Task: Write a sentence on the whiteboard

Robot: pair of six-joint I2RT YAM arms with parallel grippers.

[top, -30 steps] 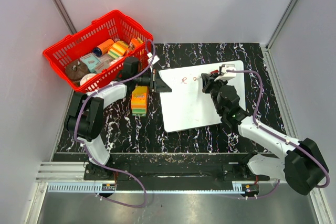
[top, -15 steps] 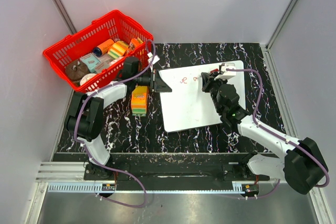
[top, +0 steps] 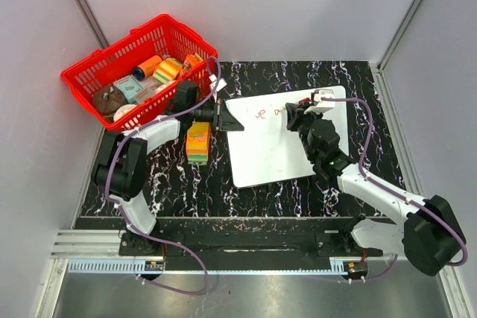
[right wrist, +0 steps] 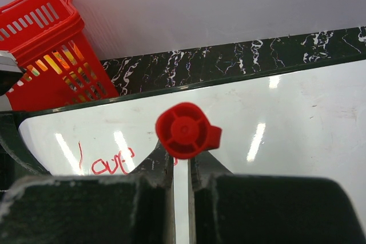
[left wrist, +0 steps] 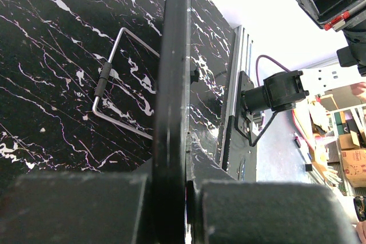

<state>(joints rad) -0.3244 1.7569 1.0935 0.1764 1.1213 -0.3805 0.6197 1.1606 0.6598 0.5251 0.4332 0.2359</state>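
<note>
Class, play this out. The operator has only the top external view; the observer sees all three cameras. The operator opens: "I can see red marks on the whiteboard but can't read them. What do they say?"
Observer: In the right wrist view the red writing on the whiteboard is roughly "Love" and, after a gap, the start of another word.
Operator: What is the right pincer gripping?
Observer: The right pincer is shut on a pen, whose round red end faces that camera.
Operator: And the left pincer?
Observer: In the left wrist view the left pincer is shut on the whiteboard's thin dark rim, seen edge-on.
</note>
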